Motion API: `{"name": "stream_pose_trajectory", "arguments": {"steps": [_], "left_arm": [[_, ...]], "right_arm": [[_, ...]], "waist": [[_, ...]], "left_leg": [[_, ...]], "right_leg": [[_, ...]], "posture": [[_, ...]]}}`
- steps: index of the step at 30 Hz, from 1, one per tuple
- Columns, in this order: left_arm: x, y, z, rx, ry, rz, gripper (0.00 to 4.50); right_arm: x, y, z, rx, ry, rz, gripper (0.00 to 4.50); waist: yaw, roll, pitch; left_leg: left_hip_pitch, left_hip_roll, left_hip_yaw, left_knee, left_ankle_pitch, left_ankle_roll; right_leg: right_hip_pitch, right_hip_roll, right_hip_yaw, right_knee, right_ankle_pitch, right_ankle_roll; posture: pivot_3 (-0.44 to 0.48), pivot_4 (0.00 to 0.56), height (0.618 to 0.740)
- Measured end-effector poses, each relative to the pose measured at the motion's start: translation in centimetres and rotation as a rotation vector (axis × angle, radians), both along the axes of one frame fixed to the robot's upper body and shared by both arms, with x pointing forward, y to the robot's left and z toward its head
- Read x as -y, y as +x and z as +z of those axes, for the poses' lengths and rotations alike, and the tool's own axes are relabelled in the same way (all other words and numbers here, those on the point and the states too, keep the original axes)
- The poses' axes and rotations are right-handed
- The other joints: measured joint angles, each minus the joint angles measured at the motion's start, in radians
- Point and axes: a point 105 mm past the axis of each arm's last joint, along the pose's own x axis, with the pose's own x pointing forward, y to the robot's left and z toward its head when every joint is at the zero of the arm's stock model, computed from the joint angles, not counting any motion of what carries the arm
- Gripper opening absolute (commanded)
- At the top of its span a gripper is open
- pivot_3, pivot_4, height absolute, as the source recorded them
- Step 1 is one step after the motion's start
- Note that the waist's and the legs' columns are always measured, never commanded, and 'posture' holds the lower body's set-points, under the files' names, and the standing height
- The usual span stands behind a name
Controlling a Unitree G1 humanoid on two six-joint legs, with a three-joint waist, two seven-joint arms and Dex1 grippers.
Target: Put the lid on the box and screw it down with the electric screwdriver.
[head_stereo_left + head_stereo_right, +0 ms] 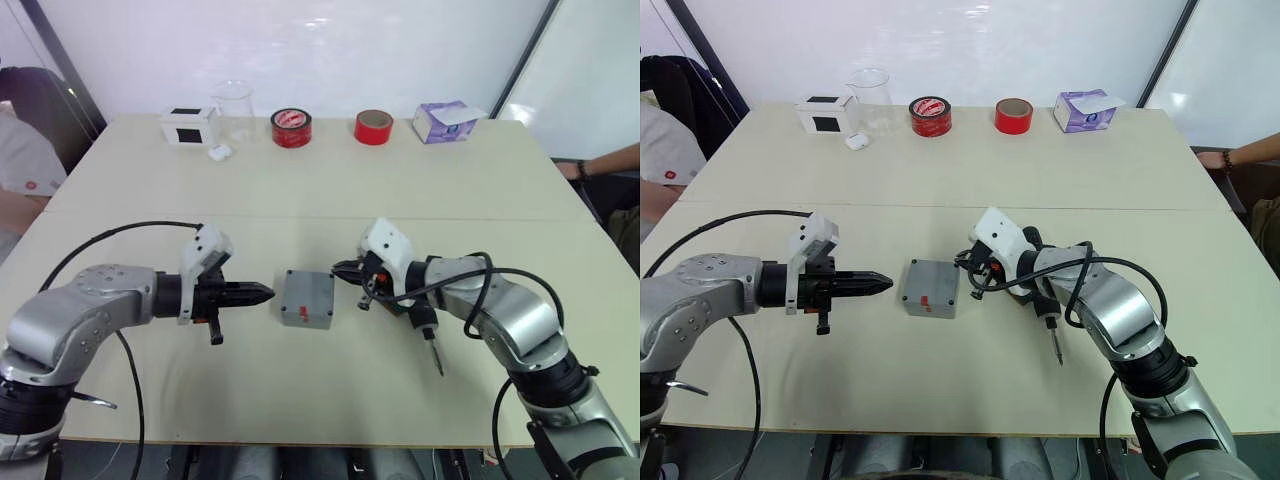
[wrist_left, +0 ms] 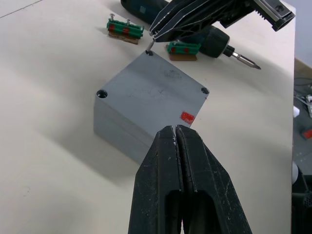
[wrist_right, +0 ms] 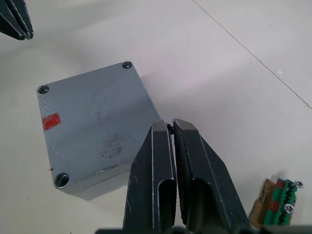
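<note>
Between the two grippers sits the box (image 1: 307,299) with the lid (image 2: 153,95) already on top, red mark up. Left gripper (image 1: 266,293) fingers pressed together, holding nothing, just short of it. Right gripper (image 1: 341,269) closed on a small screw, near the opposite side; electric screwdriver (image 1: 425,325) lies on table (image 1: 300,170) under that arm.

bright even overhead light, soft shadows under table (image 1: 320,190) items, pics sharp, no glare.
</note>
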Motion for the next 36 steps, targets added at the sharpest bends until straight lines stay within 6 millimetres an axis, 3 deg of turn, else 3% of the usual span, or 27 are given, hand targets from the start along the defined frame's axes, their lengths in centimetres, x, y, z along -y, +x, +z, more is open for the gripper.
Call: {"name": "stream_pose_trajectory", "arguments": {"steps": [36], "left_arm": [[0.07,0.09,-0.03,0.007,-0.003,0.004,0.0]], "right_arm": [[-0.27,-0.44,-0.49,-0.03,-0.01,0.025,0.09]], "waist": [[0.0,0.0,0.0]], "left_leg": [[0.0,0.0,0.0,0.0,0.0,0.0]], "right_leg": [[0.0,0.0,0.0,0.0,0.0,0.0]], "posture": [[0.0,0.15,0.74]]}}
